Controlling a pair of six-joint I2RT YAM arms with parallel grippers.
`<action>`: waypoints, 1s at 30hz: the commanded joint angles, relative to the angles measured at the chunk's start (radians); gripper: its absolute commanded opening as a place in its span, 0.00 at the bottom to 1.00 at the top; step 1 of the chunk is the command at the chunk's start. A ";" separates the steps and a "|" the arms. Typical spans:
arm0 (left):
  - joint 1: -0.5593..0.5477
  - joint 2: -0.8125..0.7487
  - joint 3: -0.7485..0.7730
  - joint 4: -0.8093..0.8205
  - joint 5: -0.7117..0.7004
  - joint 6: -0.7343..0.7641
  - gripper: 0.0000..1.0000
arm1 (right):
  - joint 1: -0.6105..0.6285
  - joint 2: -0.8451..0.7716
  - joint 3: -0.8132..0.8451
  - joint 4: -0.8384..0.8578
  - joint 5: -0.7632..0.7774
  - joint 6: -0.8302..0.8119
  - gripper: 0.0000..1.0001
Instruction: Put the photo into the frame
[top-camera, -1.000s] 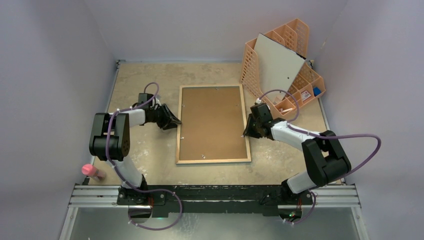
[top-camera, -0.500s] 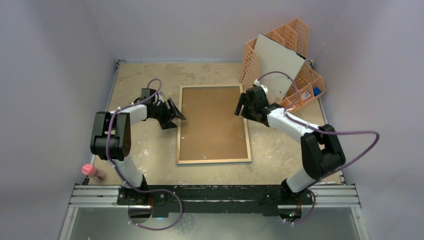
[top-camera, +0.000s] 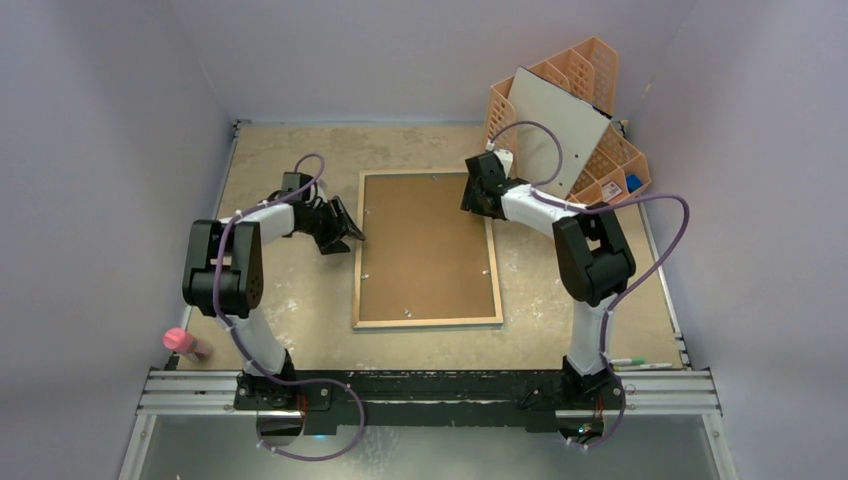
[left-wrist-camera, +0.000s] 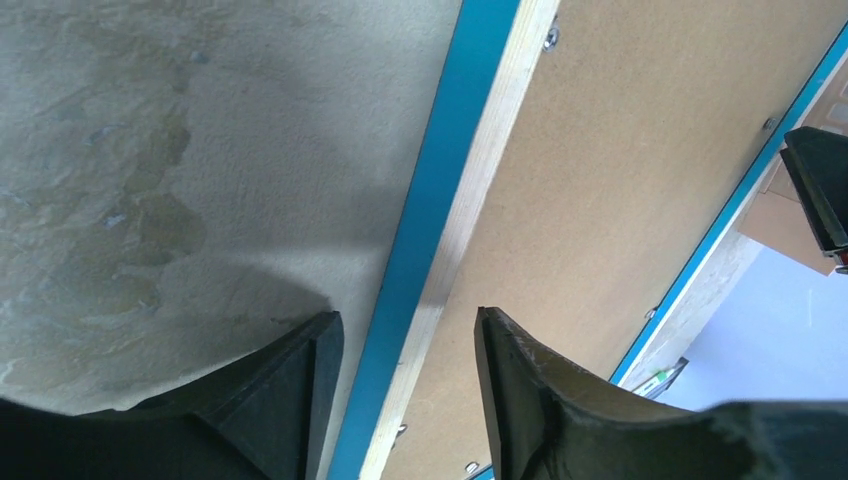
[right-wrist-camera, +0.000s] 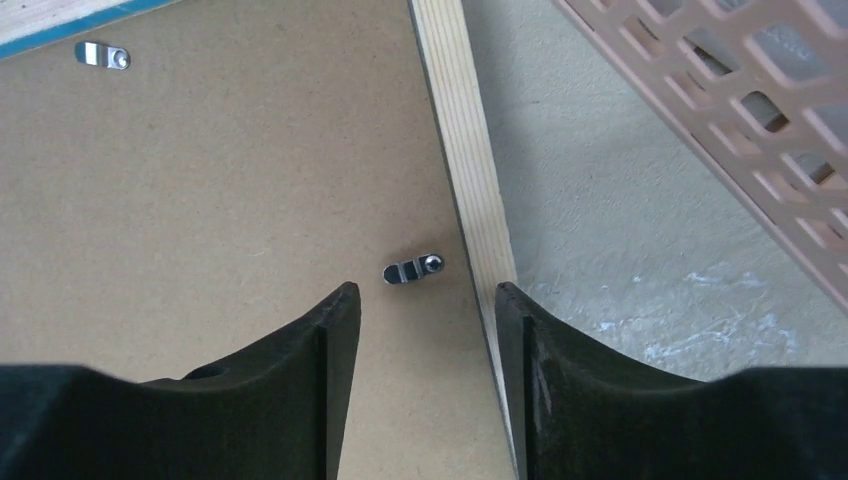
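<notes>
Wood-rimmed frame (right-wrist-camera: 470, 170), matt hardboard backing (right-wrist-camera: 230, 180), shiny metal clip (right-wrist-camera: 412, 267), plastic organiser (top-camera: 498, 130)

The frame (left-wrist-camera: 415, 250) shows a bright blue side and a pale, straight-grained wood rim. Its backing (top-camera: 425, 245) is plain mid-brown, dotted with small silver tabs (right-wrist-camera: 412, 268). The bench (top-camera: 290, 290) is sandy beige, mottled with paler and darker blotches (whitish scuffs in places). The organiser (top-camera: 499, 125) is peach-orange lattice and the board (top-camera: 555, 125) grey-white. The cables (top-camera: 527, 123) are purple and the bottle (top-camera: 180, 342) is pink.
</notes>
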 joint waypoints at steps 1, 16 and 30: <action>0.005 0.089 -0.005 -0.014 -0.109 0.065 0.52 | -0.004 0.026 0.019 -0.009 0.030 -0.062 0.52; -0.013 0.148 0.056 -0.066 -0.196 0.121 0.46 | -0.029 0.065 -0.004 0.044 -0.072 -0.280 0.51; -0.067 0.201 0.106 -0.212 -0.451 0.179 0.29 | -0.039 0.022 0.022 -0.045 0.012 -0.354 0.68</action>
